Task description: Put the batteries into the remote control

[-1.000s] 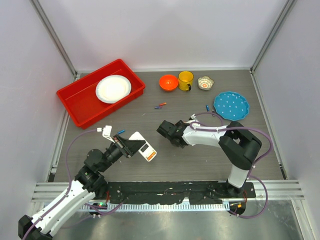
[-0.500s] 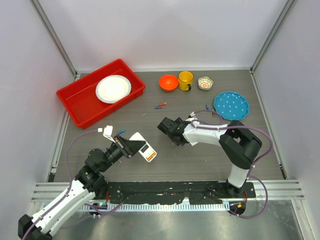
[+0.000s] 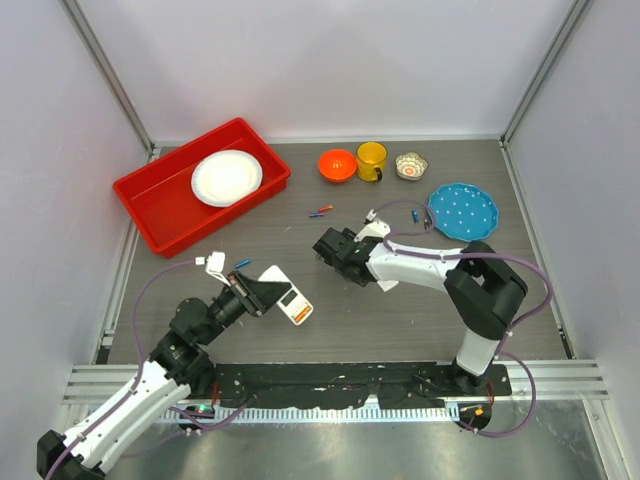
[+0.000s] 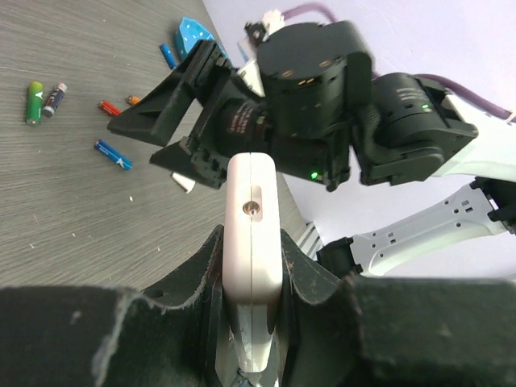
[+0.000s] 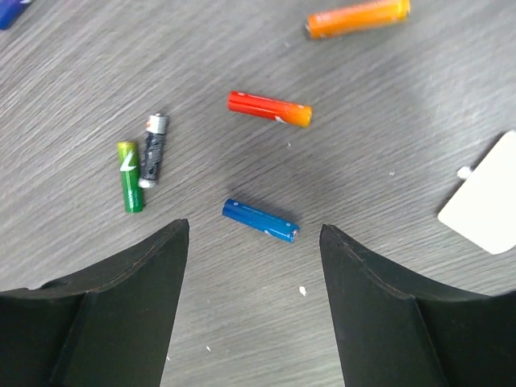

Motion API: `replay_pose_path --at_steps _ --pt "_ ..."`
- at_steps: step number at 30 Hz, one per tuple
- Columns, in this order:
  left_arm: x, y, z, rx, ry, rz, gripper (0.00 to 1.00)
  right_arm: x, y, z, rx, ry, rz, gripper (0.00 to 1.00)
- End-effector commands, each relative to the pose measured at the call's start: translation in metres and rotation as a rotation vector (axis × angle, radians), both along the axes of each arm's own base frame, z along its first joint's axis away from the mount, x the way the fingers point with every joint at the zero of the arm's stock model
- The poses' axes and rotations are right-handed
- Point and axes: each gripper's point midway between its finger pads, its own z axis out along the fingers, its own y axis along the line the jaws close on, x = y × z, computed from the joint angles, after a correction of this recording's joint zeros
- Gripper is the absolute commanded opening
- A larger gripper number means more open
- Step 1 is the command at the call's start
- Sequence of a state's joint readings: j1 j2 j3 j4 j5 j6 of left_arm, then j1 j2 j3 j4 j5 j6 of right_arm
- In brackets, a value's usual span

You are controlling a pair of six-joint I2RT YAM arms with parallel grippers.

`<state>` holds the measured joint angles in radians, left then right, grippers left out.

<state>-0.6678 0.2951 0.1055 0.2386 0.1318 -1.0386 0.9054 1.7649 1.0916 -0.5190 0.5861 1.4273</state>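
My left gripper (image 4: 252,242) is shut on the white remote control (image 4: 253,193), held edge-on between the fingers. From above, the remote control (image 3: 290,301) shows its orange panel at the end away from the left gripper (image 3: 264,293). My right gripper (image 5: 255,232) is open above the table, with nothing between its fingers. Just beyond its tips lies a blue battery (image 5: 260,220). Farther off lie a red battery (image 5: 269,108), an orange one (image 5: 359,18) and a green one (image 5: 129,176) beside a dark one (image 5: 153,149). From above, the right gripper (image 3: 324,243) sits just short of the batteries (image 3: 320,211).
A small white cover piece (image 5: 488,214) lies right of the right gripper. A red bin (image 3: 160,210) with a white plate stands at the back left. An orange bowl (image 3: 337,164), a yellow mug (image 3: 371,159), a small patterned bowl (image 3: 410,165) and a blue plate (image 3: 462,210) line the back right.
The right gripper has opened wider and shifted slightly away from me, toward the batteries. The left arm has held still with the remote control.
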Motion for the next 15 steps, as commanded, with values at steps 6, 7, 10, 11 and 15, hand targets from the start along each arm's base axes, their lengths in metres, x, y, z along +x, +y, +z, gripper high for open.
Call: replay_pose_path --at_steps 6,7,10,11,15 --pt "-0.002 0.003 0.011 -0.011 -0.045 0.008 0.0 0.017 0.009 0.071 -0.293 -0.111 0.772 0.61" --pt "-0.002 0.003 0.011 -0.01 -0.049 0.007 0.0 0.017 0.009 0.067 -0.324 -0.092 0.865 0.54" --pt "-0.003 0.003 0.013 -0.015 -0.056 0.002 0.0 0.018 0.007 0.054 -0.382 -0.039 1.0 0.45" --pt "-0.003 0.003 0.013 -0.017 -0.059 -0.001 0.0 0.018 0.008 0.052 -0.381 -0.039 1.026 0.45" --pt "-0.005 0.001 0.014 -0.017 -0.059 -0.015 0.0 0.022 0.012 0.045 -0.39 -0.032 1.091 0.45"
